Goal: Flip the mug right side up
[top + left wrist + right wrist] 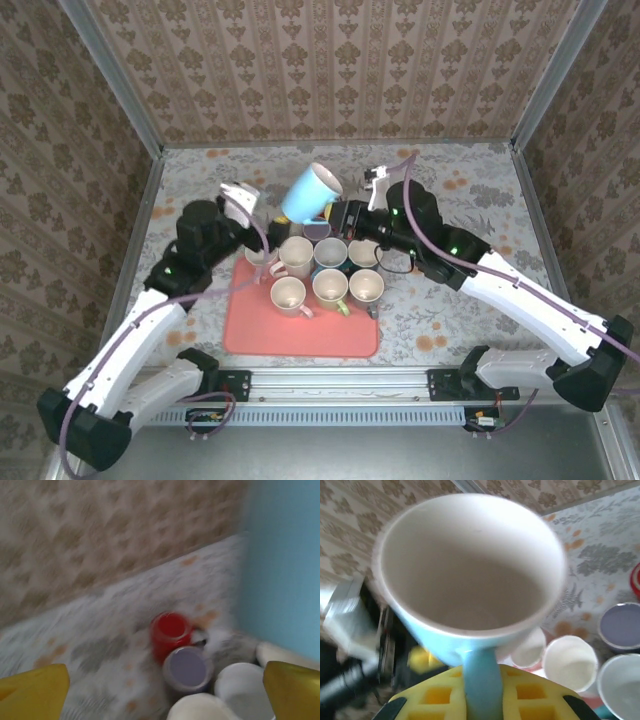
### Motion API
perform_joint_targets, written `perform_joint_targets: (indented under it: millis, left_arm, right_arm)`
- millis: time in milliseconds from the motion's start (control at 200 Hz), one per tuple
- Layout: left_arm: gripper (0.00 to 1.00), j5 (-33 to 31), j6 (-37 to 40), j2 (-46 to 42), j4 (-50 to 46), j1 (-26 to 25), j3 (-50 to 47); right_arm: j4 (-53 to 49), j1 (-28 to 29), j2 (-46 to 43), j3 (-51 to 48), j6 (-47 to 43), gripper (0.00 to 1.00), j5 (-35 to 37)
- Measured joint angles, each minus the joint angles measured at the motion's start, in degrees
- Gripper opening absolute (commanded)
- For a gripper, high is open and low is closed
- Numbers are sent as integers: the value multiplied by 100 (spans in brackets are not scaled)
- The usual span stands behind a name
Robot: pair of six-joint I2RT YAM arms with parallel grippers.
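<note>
A light blue mug (310, 193) with a white inside hangs tilted in the air above the back of the tray. My right gripper (340, 216) is shut on its handle (482, 680), which runs between the yellow pads (435, 700) in the right wrist view. The mug's mouth (470, 565) faces the right wrist camera. My left gripper (264, 222) stands open just left of the mug. Its yellow fingertips (35, 692) sit far apart with nothing between them. The mug's blue wall (285, 570) shows at the right of the left wrist view.
A pink tray (300, 335) in the middle of the table holds several cream mugs (331, 287), mouths up. A red cup (171, 630) and a purple cup (187, 667) stand just behind them. Patterned walls close in the table on three sides.
</note>
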Motion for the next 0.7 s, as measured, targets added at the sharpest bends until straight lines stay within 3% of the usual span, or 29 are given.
perform_joint_targets:
  millis: [85,225,425,700]
  left_arm:
    - [100,-470,-509,507,-560,758,372]
    - [100,-1108,-1228,909,-1165,1272,525]
    - [100,-1847,-1860,879,-1504,1416,522]
    - [100,-3099,-2573,870,-1978,1519,522]
  right_arm:
    - [-411,483,-22,-24,-529,6,404]
    - [-525,1425,92,-129,-1279,7,1038]
    - [-264,2457,732,-133,-2046,7,1757]
    - [354,2962,1412,-186,-2500,7,2177]
